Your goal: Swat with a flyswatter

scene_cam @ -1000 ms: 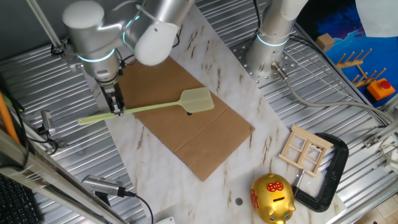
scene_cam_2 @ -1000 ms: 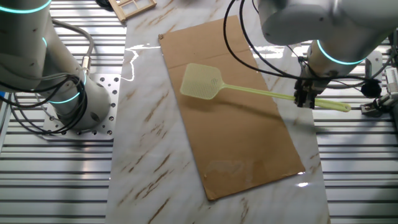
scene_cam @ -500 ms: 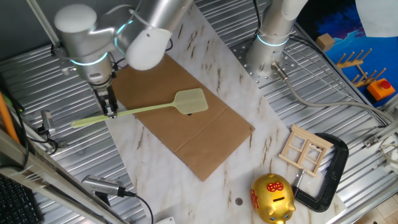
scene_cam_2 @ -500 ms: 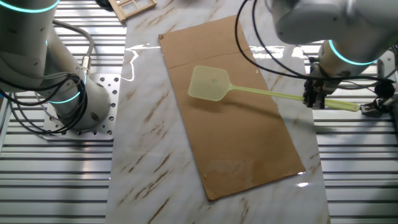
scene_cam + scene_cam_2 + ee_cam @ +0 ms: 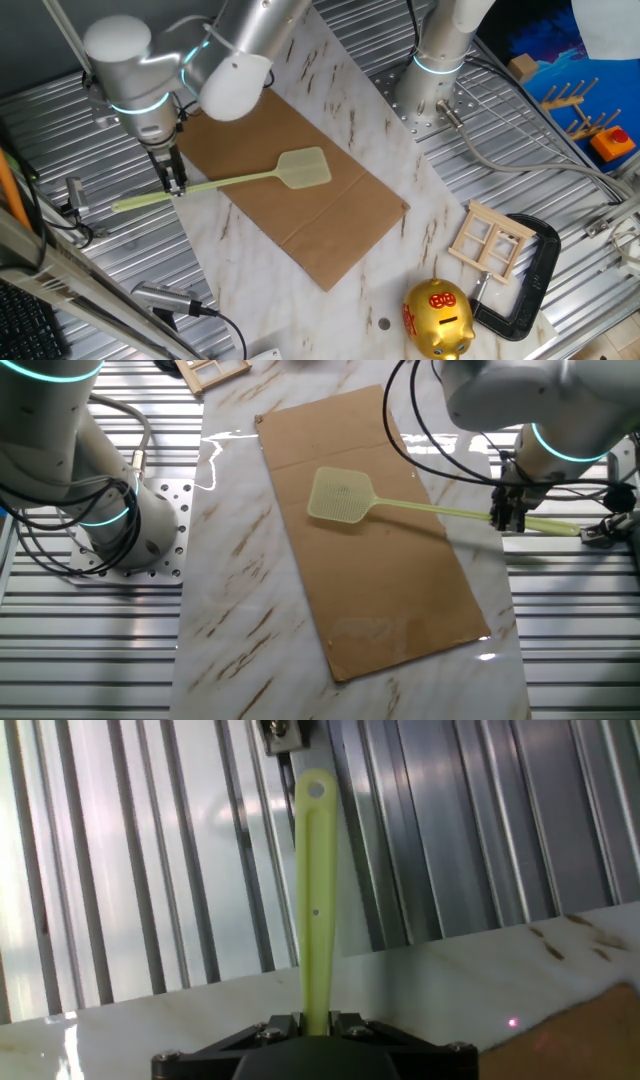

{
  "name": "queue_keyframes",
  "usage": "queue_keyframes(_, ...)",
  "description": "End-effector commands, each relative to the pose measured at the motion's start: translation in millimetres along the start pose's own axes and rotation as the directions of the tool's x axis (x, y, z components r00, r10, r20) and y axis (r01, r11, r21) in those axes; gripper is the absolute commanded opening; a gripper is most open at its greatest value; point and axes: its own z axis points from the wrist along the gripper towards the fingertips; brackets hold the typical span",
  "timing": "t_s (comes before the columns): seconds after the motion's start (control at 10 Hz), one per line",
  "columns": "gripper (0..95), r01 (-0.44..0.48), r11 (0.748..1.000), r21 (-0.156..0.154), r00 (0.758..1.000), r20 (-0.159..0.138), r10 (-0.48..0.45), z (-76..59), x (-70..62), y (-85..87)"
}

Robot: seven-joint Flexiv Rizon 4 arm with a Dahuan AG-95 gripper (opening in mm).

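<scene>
**Flyswatter gripped by its handle over the brown sheet**

Ribbed metal decking forms the bench point(image 5: 560, 190), and a marble-patterned board point(image 5: 330, 75) is laid across its middle from one edge to the other. A brown sheet point(image 5: 330, 215) is spread flat on that board. The flyswatter point(image 5: 250, 178) is held by the claw point(image 5: 175, 183), whose two fingers are clamped on the thin handle partway along its length. The squarish mesh head point(image 5: 341, 496) is seen over the middle of the brown sheet, and the handle runs off the sheet's side toward the bench edge where the arm stands. Whether the head touches the sheet cannot be told; a shadow is cast close beside it. In the hand view the free end of the handle point(image 5: 316, 870), with a small hole at its tip, is shown projecting out past the marble board's edge and over the ribbed metal.

Near the opposite corner of the bench a gold piggy bank point(image 5: 437, 318) is set on the marble board, with a small wooden frame point(image 5: 490, 240) and a black C-clamp point(image 5: 535, 280) just beside it. A second arm's grey base point(image 5: 120, 525) is bolted to the metal decking beside the marble board, well apart from the swatter. A wooden rack point(image 5: 578, 108) is placed on a blue surface beyond the far bench corner.
</scene>
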Motion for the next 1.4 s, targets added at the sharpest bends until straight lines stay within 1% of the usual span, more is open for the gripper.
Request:
queue_keyframes(0.1,0.0,0.055,0.998,0.023,0.998,0.041,-0.056,2.5,-1.2,-0.1)
queue_keyframes(0.2,0.0,0.099,0.994,0.055,0.992,0.07,-0.103,5.0,-2.4,-1.1)
queue_keyframes(0.3,0.0,0.11,0.992,0.063,0.99,0.083,-0.115,8.0,-3.8,-2.3)
queue_keyframes(0.4,0.0,0.113,0.992,0.062,0.989,0.092,-0.118,10.6,-5.0,-3.3)
queue_keyframes(0.5,0.0,0.115,0.991,0.062,0.989,0.089,-0.12,11.2,-5.3,-3.5)
queue_keyframes(0.6,0.0,0.109,0.992,0.062,0.991,0.075,-0.114,11.2,-5.3,-3.5)
queue_keyframes(0.9,0.0,0.083,0.995,0.055,0.995,0.052,-0.086,9.3,-5.3,-3.1)
queue_keyframes(1.0,0.0,0.059,0.997,0.047,0.998,0.035,-0.061,5.1,-6.5,-2.6)
queue_keyframes(1.1,0.0,0.042,0.998,0.043,0.999,0.028,-0.044,-0.6,-7.7,-2.2)
queue_keyframes(1.2,0.0,0.015,0.999,0.033,1.0,0.024,-0.016,-5.6,-7.9,-1.9)
queue_keyframes(1.3,0.0,-0.025,1.0,0.01,1.0,0.017,0.025,-10.0,-7.5,-0.7)
queue_keyframes(1.4,0.0,-0.05,0.999,0.006,0.999,0.011,0.05,-13.4,-7.3,1.4)
